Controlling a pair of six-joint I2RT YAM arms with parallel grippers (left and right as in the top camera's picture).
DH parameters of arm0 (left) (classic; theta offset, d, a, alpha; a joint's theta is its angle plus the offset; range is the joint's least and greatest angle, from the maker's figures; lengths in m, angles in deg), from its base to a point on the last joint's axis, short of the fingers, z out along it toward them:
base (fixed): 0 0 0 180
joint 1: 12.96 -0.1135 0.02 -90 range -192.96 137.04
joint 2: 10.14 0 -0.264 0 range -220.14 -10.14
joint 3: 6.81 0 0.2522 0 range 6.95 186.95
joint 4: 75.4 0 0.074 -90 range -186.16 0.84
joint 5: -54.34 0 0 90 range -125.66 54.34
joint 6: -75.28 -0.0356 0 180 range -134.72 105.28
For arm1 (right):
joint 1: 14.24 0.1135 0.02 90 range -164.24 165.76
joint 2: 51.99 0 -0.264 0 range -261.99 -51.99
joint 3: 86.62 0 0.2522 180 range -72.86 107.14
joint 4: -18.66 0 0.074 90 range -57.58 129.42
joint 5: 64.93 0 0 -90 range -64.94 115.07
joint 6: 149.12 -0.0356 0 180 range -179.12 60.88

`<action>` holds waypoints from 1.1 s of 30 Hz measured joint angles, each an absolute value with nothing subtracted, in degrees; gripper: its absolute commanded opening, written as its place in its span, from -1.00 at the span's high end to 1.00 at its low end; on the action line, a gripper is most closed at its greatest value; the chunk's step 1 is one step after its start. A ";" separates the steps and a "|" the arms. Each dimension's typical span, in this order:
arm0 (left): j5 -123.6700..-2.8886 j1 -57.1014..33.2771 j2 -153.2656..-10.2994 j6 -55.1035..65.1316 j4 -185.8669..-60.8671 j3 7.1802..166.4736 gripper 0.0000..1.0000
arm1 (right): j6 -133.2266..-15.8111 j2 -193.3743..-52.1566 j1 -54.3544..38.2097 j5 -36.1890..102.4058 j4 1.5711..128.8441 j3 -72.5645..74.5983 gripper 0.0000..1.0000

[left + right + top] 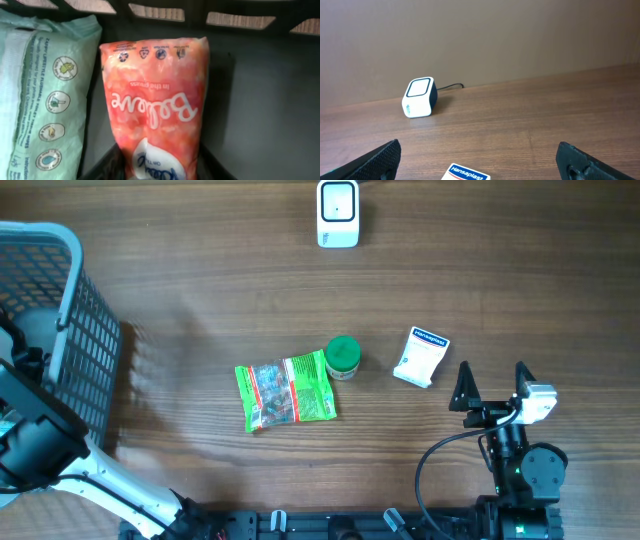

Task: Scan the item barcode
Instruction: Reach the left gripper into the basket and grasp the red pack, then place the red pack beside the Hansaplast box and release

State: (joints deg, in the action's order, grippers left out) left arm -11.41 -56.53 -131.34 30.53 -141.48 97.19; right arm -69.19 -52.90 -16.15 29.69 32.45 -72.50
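- The left arm is reaching down into the basket (70, 285) at the table's (200, 280) left edge. The overhead view is hiding its working end behind the basket wall.
- In the left wrist view, an orange pouch (155, 95) is lying on the basket floor, just beside a pale green pack (42, 95) on its left.
- The pouch's long axis is running straight away from the wrist, with its sealed top at the far end and its print reading upside down.
- The left fingers (111, 169) are showing as dark shapes on both sides of the pouch's near end and appear to be clamping it across its narrow width.
- The right fingers (377, 161) are standing wide apart and holding nothing, to the right of a plaster box (421, 357) on the table.
- The scanner (338, 212) is sitting at the table's far edge, well apart from the basket, so the left arm is probably facing a lift out and a long carry across.
- No barcode is showing on the upturned face, so the pouch is probably needing a turn before the scanner window.
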 measured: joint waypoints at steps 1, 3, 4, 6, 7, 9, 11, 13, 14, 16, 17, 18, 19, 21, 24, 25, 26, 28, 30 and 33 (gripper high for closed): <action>-11.35 -56.53 -131.34 30.64 -141.56 97.21 0.82 | -69.19 -52.90 -16.15 29.69 32.45 -72.50 -0.99; -11.04 -56.53 -131.32 30.51 -141.83 97.34 0.87 | -69.19 -52.90 -16.15 29.69 32.45 -72.50 -0.99; -11.04 -56.53 -131.32 30.53 -141.93 97.38 0.89 | -69.19 -52.90 -16.15 29.69 32.45 -72.50 -0.99; -11.04 -56.53 -131.30 30.53 -142.96 97.80 0.92 | -69.19 -52.90 -16.15 29.69 32.45 -72.50 -1.00; -11.11 -56.53 -131.23 30.51 -144.16 98.04 0.92 | -69.19 -52.90 -16.15 29.69 32.45 -72.50 -0.99; -11.74 -56.53 -130.73 30.53 -147.55 98.80 0.92 | -69.19 -52.90 -16.15 29.69 32.48 -72.50 -1.00; -13.12 -56.53 -129.07 30.53 -150.07 100.47 0.92 | -69.19 -52.90 -16.15 29.69 32.45 -72.50 -1.00; -15.89 -56.53 -125.25 30.51 -152.64 104.29 0.92 | -69.21 -52.90 -16.15 29.69 32.45 -72.50 -1.00; -17.03 -56.53 -123.23 30.53 -153.41 105.91 0.92 | -69.19 -52.90 -16.15 29.69 32.45 -72.50 -0.99; -22.34 -56.53 -117.38 30.53 -155.51 110.26 0.92 | -69.21 -52.88 -16.15 29.69 32.45 -72.50 -0.99; -26.41 -56.53 -113.14 30.53 -155.86 112.18 0.92 | -69.19 -52.90 -16.15 29.69 32.45 -72.50 -1.00; -30.58 -56.53 -109.14 30.55 -155.86 113.45 0.92 | -69.21 -52.90 -16.15 29.69 32.48 -72.50 -0.99; -35.54 -56.51 -104.92 30.55 -155.81 114.30 0.92 | -69.19 -52.90 -16.15 29.69 32.45 -72.50 -0.99; -44.39 -55.48 -96.94 30.55 -155.62 115.24 0.92 | -69.19 -52.90 -16.15 29.69 32.45 -72.50 -0.99; -53.09 -44.10 -86.80 30.51 -155.57 115.85 0.92 | -69.19 -52.90 -16.15 29.69 32.48 -72.50 -0.99; -53.31 -39.38 -85.49 30.31 -155.62 115.87 0.92 | -69.21 -52.90 -16.15 29.69 32.45 -72.50 -1.00; -52.42 -31.31 -84.53 29.88 -155.62 115.87 0.92 | -69.21 -52.88 -16.15 29.69 32.48 -72.50 -1.00; -48.96 -18.61 -84.72 29.18 -155.64 115.70 0.92 | -69.21 -52.88 -16.15 29.69 32.48 -72.50 -0.99; -45.82 -10.11 -85.82 28.91 -155.20 114.87 0.92 | -69.21 -52.88 -16.15 29.69 32.48 -72.50 -1.00; -38.73 9.41 -92.94 28.56 -152.05 111.74 0.92 | -69.21 -52.88 -16.15 29.69 32.45 -72.50 -1.00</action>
